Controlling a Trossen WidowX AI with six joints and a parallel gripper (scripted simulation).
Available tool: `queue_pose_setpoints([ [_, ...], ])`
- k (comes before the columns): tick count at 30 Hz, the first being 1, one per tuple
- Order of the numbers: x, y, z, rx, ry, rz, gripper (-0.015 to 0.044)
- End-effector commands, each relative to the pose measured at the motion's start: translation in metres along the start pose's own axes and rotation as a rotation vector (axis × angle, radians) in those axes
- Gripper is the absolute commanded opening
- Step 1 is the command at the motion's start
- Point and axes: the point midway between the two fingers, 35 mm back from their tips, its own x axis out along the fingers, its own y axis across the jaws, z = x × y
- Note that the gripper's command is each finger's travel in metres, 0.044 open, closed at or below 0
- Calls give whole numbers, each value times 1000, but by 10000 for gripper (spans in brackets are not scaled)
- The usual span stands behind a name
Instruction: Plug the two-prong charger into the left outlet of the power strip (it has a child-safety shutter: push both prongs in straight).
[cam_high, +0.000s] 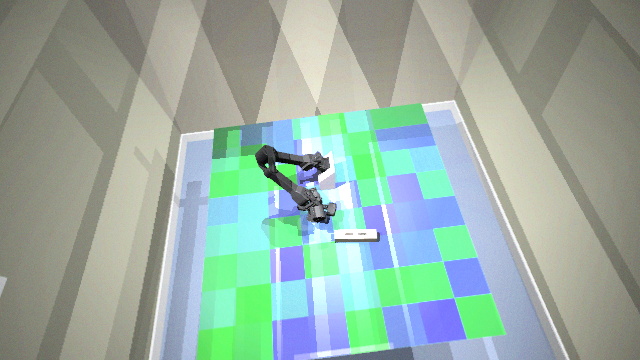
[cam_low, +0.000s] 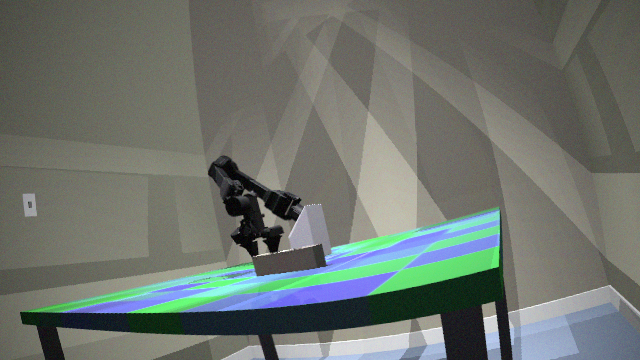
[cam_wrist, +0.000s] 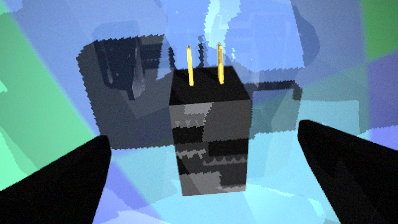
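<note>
A dark two-prong charger (cam_wrist: 210, 135) lies on the table with its two gold prongs (cam_wrist: 204, 70) pointing away from me in the wrist view. My gripper (cam_wrist: 204, 136) (cam_high: 322, 214) (cam_low: 263, 246) is open, low over the table, with one finger on each side of the charger and neither touching it. The white power strip (cam_high: 356, 235) (cam_low: 289, 260) lies flat a short way to the right of the gripper in the top view. The charger itself is hidden by the gripper in the top view and by the power strip in the exterior view.
A pale wedge-shaped block (cam_high: 327, 177) (cam_low: 310, 227) stands behind the power strip near the arm. The checkered green and blue table (cam_high: 250, 300) (cam_low: 425, 265) has edges all around, with floor below.
</note>
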Motion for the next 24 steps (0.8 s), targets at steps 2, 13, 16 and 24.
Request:
queue_pose_setpoints([
  [2, 10, -1, -2, -6, 5, -7, 440],
  [13, 18, -2, 0, 0, 1, -5, 414],
  [16, 18, -2, 0, 0, 1, -5, 335],
  [24, 18, -2, 0, 0, 1, -5, 125],
])
